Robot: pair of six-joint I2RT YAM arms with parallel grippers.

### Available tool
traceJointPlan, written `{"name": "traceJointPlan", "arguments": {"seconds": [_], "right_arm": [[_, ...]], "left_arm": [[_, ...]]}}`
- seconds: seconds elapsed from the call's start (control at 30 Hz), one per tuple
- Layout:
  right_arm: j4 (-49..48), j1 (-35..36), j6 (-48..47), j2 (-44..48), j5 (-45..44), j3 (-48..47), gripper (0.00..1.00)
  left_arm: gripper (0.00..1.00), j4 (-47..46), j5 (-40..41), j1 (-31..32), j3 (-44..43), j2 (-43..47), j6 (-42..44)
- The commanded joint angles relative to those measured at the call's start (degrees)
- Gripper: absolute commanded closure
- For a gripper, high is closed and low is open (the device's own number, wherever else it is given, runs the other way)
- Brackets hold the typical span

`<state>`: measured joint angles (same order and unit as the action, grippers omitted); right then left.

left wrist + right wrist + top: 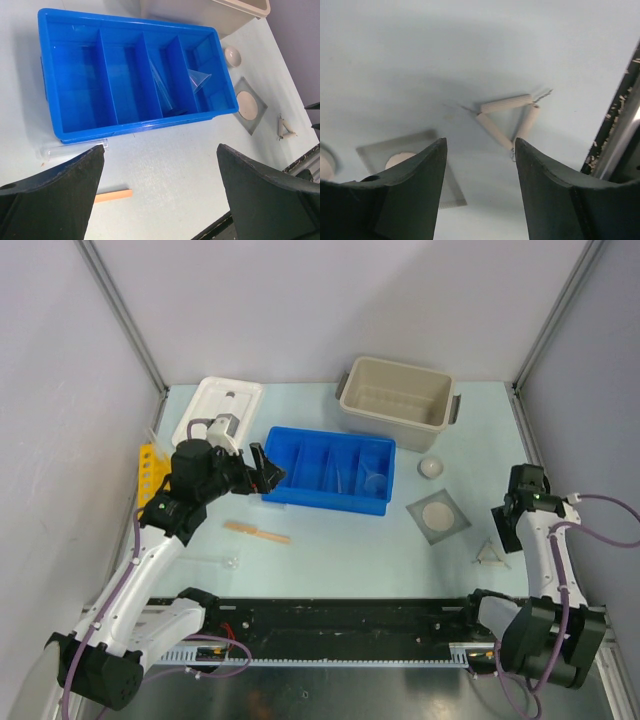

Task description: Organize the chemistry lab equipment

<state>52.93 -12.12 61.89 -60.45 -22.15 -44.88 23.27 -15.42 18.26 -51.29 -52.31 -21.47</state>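
The triangle (510,117) is lying flat on the counter (350,550), near the mesh (438,516); your right pincer (480,150) is hovering above it, spread and empty, seemingly lining up a pick. Your left pincer (160,150), spread wide and empty, is facing the tray (135,125); a tube (75,148) and the stick (114,195) are lying loose before it.

Surface: a pale blue-green table (330,560) with a matte top fills the middle.
Walls: plain lilac-grey panels (320,300) close the left, far and right sides.
Frame: silver metal posts (120,310) rise at the far corners.
Near edge: a black rail (350,615) runs left to right.
Light: even, with soft shadows.
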Motion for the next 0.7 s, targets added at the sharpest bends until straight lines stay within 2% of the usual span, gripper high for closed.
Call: {"name": "traceJointPlan", "arguments": {"seconds": [0.0,0.27,0.67], "right_arm": [[2.72,-5.10,-0.22,-0.10,0.74,0.55,0.39],[1.53,-8.32,-2.00,-5.84,3.27,1.78,0.37],[-9.78,-7.88,-12.61,-14.68,8.88,2.62,0.32]], "left_arm": [[0.01,-1.21,-1.55,0.46,-0.44,0.46,-0.43],[0.01,-1.21,-2.17,0.46,-0.54,0.36,-0.60],[0.00,-1.24,-4.52,0.46,-0.83,-1.62,-0.90]]}}
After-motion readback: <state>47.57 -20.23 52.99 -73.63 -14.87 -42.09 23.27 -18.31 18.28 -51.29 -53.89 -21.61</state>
